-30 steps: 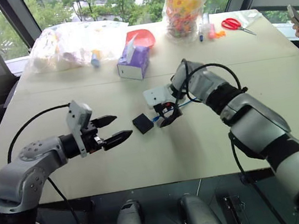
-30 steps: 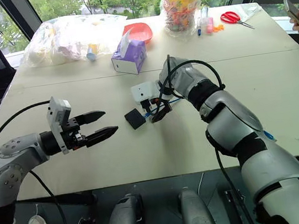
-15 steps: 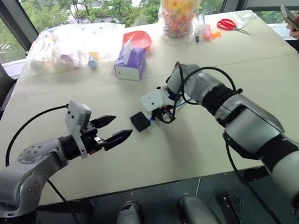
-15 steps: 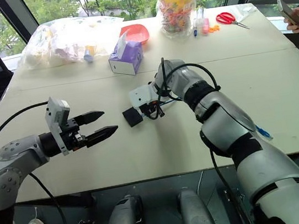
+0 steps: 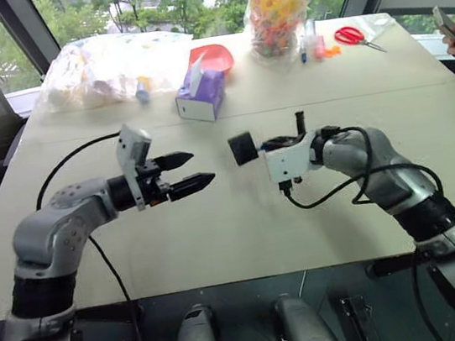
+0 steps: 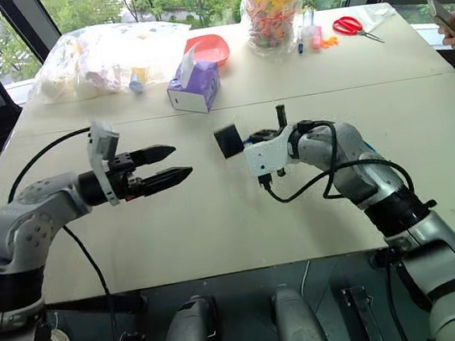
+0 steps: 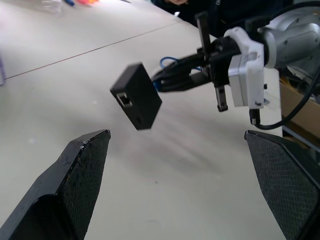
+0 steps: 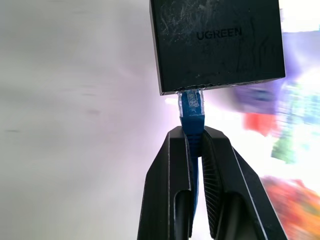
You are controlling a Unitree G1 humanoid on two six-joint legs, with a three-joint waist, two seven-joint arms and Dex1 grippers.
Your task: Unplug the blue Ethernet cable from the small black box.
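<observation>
Purple tissue box [image 5: 203, 96] (red scissors [image 5: 352, 36] beyond)

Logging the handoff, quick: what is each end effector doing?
Left end effector: open, empty.
Right end effector: shut on the blue Ethernet cable, small black box hanging plugged in.

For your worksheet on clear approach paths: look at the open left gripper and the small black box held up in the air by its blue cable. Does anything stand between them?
Nothing visible does. The small black box hangs off the table in front of the open left gripper, with only bare table behind; the right gripper pinches the blue Ethernet cable on the far side.
</observation>
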